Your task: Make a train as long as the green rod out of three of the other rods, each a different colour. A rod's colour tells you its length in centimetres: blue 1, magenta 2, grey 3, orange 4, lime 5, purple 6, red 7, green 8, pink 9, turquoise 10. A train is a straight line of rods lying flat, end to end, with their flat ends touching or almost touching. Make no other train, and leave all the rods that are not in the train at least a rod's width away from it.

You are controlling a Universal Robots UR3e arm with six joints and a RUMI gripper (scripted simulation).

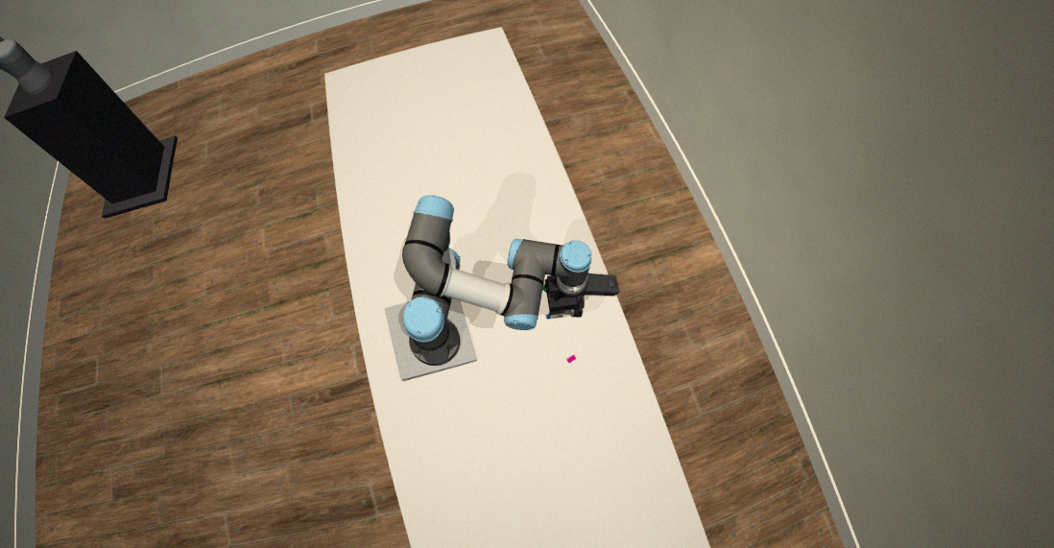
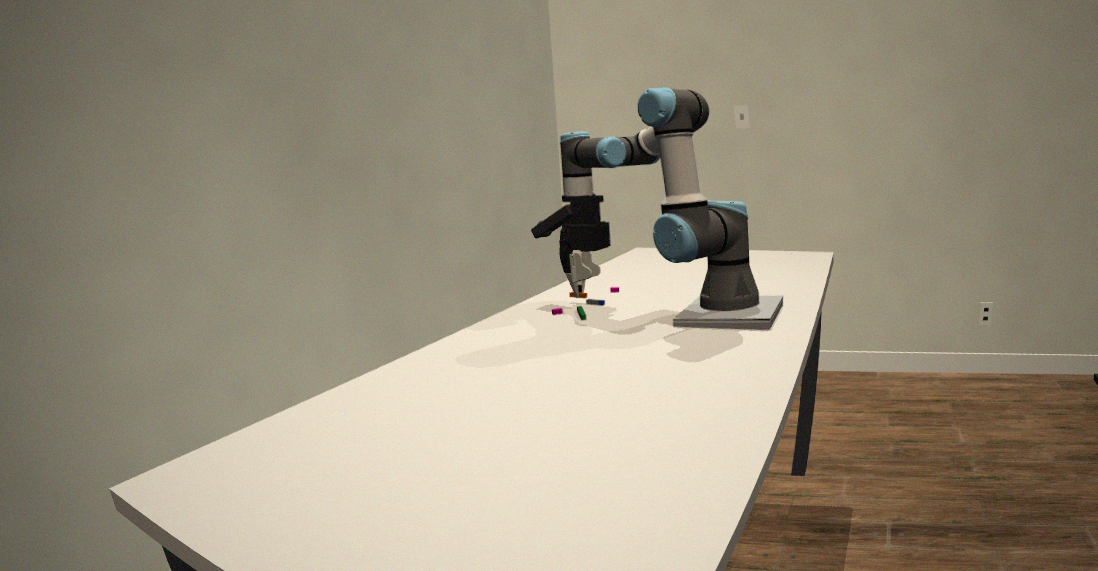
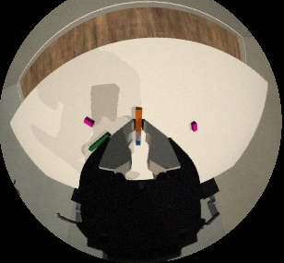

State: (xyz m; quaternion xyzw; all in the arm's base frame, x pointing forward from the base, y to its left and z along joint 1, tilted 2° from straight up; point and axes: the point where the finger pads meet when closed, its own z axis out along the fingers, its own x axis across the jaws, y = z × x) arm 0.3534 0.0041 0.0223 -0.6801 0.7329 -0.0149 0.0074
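My gripper (image 3: 138,119) (image 2: 577,288) (image 1: 565,308) is shut on the orange rod (image 3: 138,117) (image 2: 580,294) and holds it level, just above the table and pointing away from the wrist. In the wrist view a blue rod (image 3: 137,142) shows on the table between the fingers, below the orange rod. In the exterior view it lies end to end with a grey rod (image 2: 592,302). The green rod (image 3: 100,141) (image 2: 581,313) lies flat to the left of the gripper. One magenta rod (image 3: 88,121) (image 2: 557,310) lies beyond the green rod. A second magenta rod (image 3: 194,125) (image 2: 614,289) (image 1: 570,358) lies apart on the right.
The white table (image 1: 443,138) (image 2: 537,428) is long and narrow. The arm's base plate (image 1: 413,370) (image 2: 729,319) stands near one long edge. A black stand (image 1: 88,131) is on the wooden floor, off the table.
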